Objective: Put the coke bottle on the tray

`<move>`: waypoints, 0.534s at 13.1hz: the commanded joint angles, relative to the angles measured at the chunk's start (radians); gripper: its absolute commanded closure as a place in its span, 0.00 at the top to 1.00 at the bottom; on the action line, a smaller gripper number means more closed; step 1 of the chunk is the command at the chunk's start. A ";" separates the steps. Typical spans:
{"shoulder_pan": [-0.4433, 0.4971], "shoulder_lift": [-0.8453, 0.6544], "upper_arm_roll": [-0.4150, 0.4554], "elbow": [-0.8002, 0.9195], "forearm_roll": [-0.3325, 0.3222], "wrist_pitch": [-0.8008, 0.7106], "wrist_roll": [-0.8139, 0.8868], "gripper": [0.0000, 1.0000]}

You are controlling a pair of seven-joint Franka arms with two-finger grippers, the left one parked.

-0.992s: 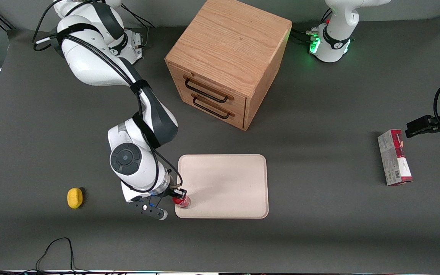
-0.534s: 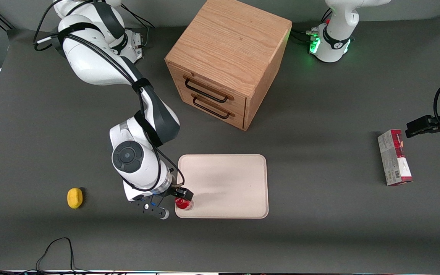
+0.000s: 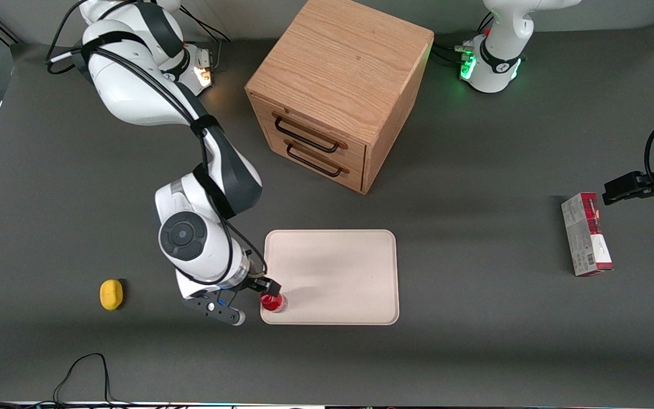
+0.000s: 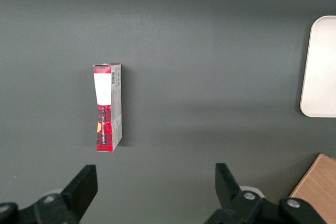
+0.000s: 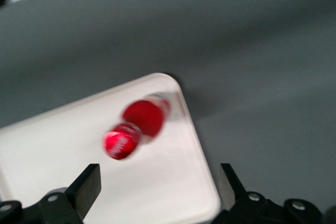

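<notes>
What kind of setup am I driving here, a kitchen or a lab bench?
Most likely a lab bench for robot trials: a dark mat-covered table with staged props only, a wooden drawer cabinet and a carton. The gripper, open, hangs above the coke bottle standing upright at a corner of the tray.

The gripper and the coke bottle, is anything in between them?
No. The right wrist view shows the open gripper above the coke bottle, which stands on the tray; nothing lies between.
</notes>
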 commanded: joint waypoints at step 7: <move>-0.204 -0.873 -0.078 -0.990 0.143 -0.005 -0.633 1.00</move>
